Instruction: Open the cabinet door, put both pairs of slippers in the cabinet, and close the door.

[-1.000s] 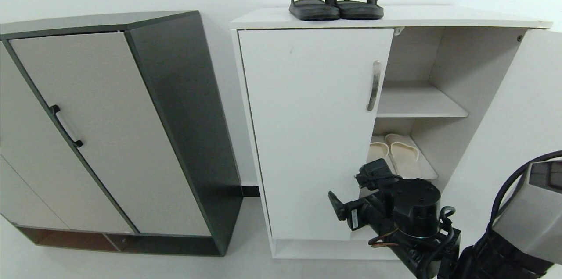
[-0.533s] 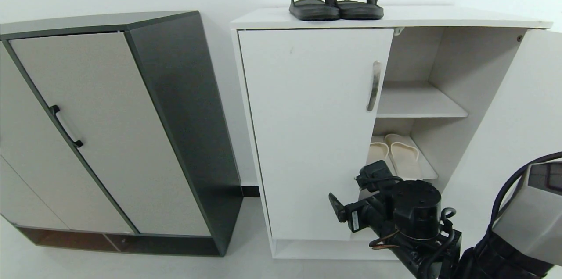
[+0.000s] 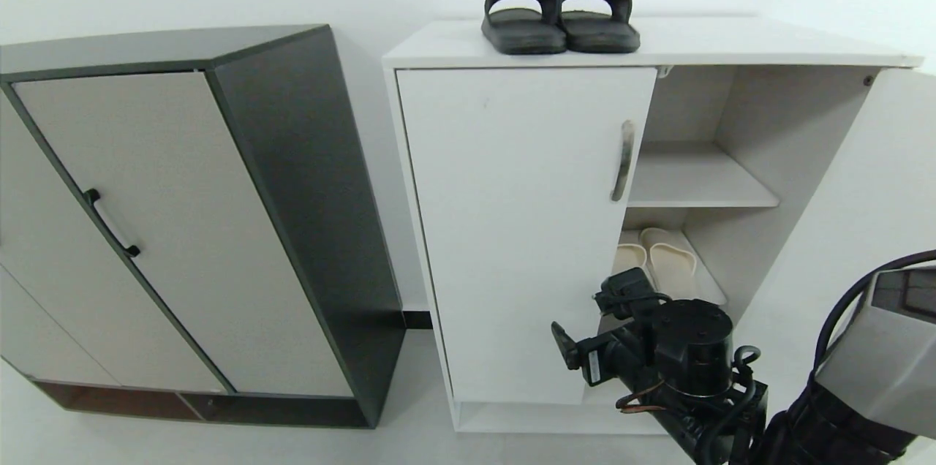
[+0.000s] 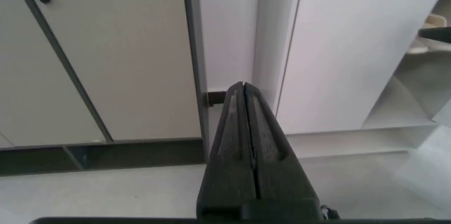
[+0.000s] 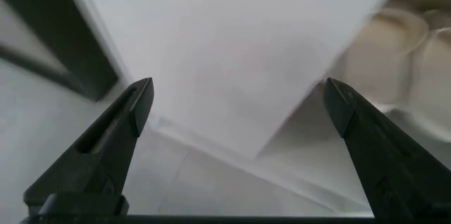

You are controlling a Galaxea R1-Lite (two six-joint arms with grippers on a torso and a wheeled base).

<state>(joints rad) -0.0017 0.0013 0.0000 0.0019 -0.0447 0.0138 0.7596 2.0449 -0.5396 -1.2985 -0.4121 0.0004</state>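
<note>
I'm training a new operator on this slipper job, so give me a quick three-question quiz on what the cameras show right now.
1. True or false: the black slippers rest on top of the white cabinet.
2. The cream slippers lie: A) on the top shelf, B) on the shelf below it, C) on the floor.
3. Which is open: the left gripper or the right gripper?
Key: 1 true; 2 B; 3 right gripper.

The right arm (image 3: pixel 691 359) is black with a round joint cap, looped cables and a grey boxy link (image 3: pixel 874 370).
</note>
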